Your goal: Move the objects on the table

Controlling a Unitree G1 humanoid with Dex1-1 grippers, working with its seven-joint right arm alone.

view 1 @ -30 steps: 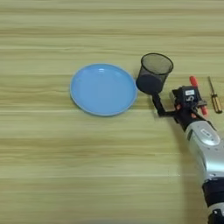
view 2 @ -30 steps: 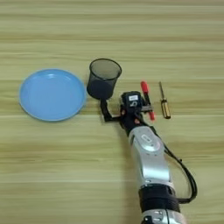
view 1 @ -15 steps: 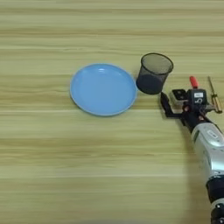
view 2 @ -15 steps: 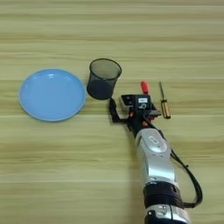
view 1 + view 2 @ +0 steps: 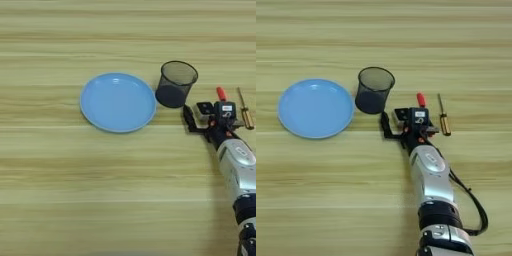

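Dark mesh forms the cup [image 5: 374,91], which stands upright near the middle of the desk [image 5: 384,35], toward the right, just beside the right rim of a light-blue plate [image 5: 315,107] and, as far as can be seen, not touching it. A small white block [image 5: 203,108] with a black top sits close to the cup's lower right, right against the pincer [image 5: 393,123]. The pincer lies low over the desk beside the cup's base; one black finger [image 5: 386,125] shows on the left of the block, and whether the fingers are apart or pressed on the block I cannot tell. A silver forearm [image 5: 428,172] runs from it down to the desk's near edge. Beyond the pincer, toward the right edge, lie a red-handled tool [image 5: 421,99] and a yellow-handled screwdriver [image 5: 444,119], side by side but apart.
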